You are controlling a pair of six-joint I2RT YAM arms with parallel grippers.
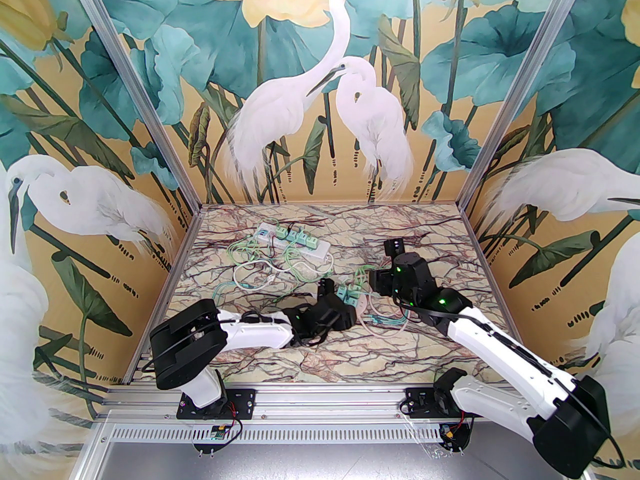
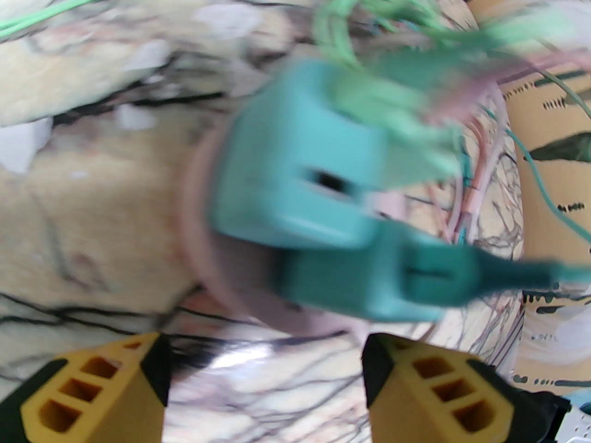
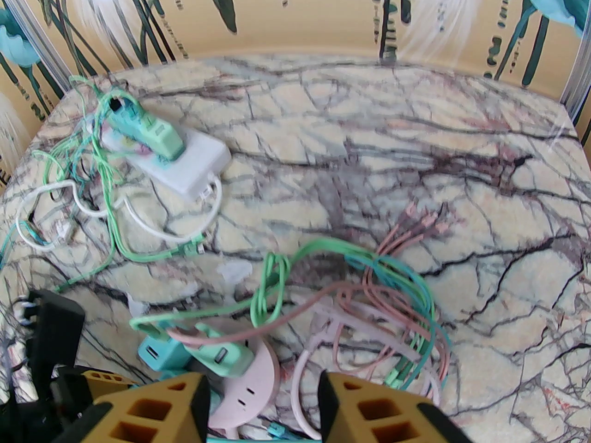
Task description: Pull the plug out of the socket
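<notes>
heron-and-lotus wallpaper wraps the booth, and the marble desk [image 1: 430, 248] below is strewn with cables. the job's thing is the teal plug [image 2: 295, 178], seated in a round pink socket [image 3: 258, 376] near the middle of the desk, with a paler green plug [image 3: 221, 354] beside it. a white power strip [image 1: 295, 242] lies well apart at the back left. the left pincer [image 2: 265, 381] is spread wide, nothing between its yellow fingers [image 2: 101, 386], hovering just short of the teal plug. the right pincer [image 3: 263, 406] is spread too, poised over the socket. to me this is the approach, with no grip taken yet. next, one pincer would need to pin the socket while the other clamps the plug and draws it straight out. the left wrist view, though blurred, shows the plug's slotted side, while the right wrist view shows the tangled cords [image 3: 397, 302] past the socket, which could snag.
</notes>
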